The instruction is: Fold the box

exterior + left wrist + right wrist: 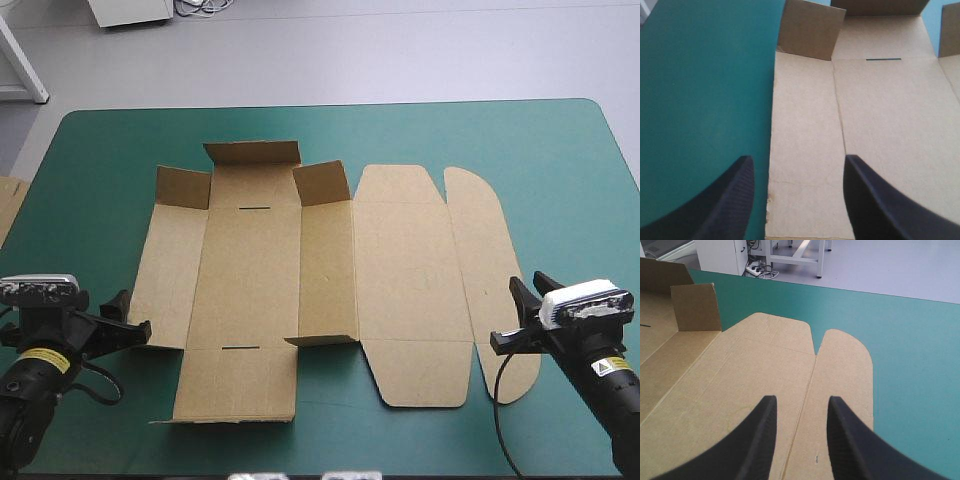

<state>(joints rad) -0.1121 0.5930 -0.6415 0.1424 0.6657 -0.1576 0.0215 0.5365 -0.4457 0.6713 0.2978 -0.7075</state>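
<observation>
Tabletop: a tabletop under a teal-green cover, which shows bare all round the board.
Box: the box lies opened out as one brown sheet in the middle of the tabletop, a little nearer the near edge than the far one.
Box, left part: three long panels lie side by side, with two thin slots cut in the middle panel, one toward each end.
Raised flaps: three short flaps at the far ends of those panels stand up, and everything else lies flat or nearly flat.
Box, right part: a wide lid panel with rounded far corners, then a narrow rounded strip along the right edge.
Left end effector: the left end effector is open at the box's left edge, toward the near side. In the left wrist view one black finger is over the cover and the other over the leftmost panel, with the board's edge running between them.
Right end effector: the right end effector is also open, at the box's right edge. In the right wrist view the crease between lid panel and strip runs up between its fingers.
Contact: no finger touches the board.
Other board: an edge of spare board shows at the tabletop's left edge.
</observation>
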